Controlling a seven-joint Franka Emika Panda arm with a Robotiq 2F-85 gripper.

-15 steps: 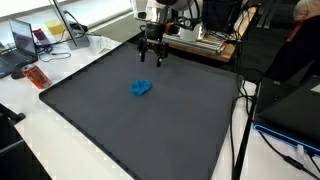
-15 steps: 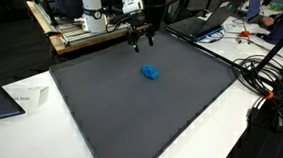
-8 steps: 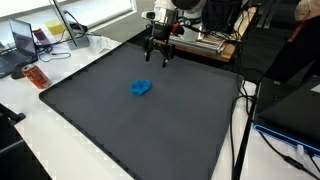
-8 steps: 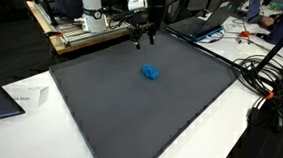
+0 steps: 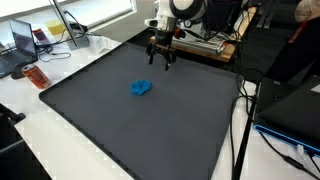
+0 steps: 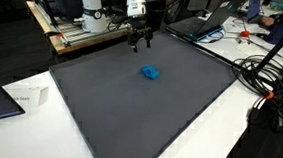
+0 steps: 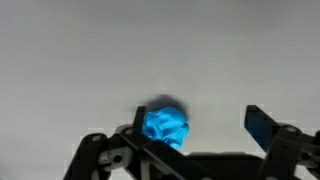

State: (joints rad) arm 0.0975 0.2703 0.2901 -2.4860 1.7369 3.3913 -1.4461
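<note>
"Wrist view first: what is lying under the gripper (image 7: 199,116)?"

"One blue lump (image 7: 166,125) is sitting low in that picture, just beside one of the two dark fingers (image 7: 262,122) (that same finger is hiding part of its edge). It is looking crumpled and soft, with folds and no flat face."

"Which way is it pointing?"

"From the wrist it is looking nearly round, so I cannot tell. In an exterior view the blue lump (image 5: 141,88) is stretching a little from lower left to upper right, so its long axis is running at a slant across the mat (image 5: 120,130). No end is standing out as a front."

"And where is it resting?"

"It is lying on the mat, somewhat towards the far half, and both exterior views are showing the same single blue lump (image 6: 151,73). The mat is one dark grey sheet, matte and smooth, and it is covering most of a white table (image 6: 21,86)."

"The gripper?"

"One gripper (image 5: 161,62) is hanging over the far edge of the mat, pointing down, apart from the lump. Its jaws are standing wide apart and holding nothing."

"Anything around it?"

"One open laptop (image 5: 22,40) and one orange-red object (image 5: 36,76) are sitting off the mat, and dark cables (image 6: 267,78) are trailing along the table edge (too tangled to count)."
</note>
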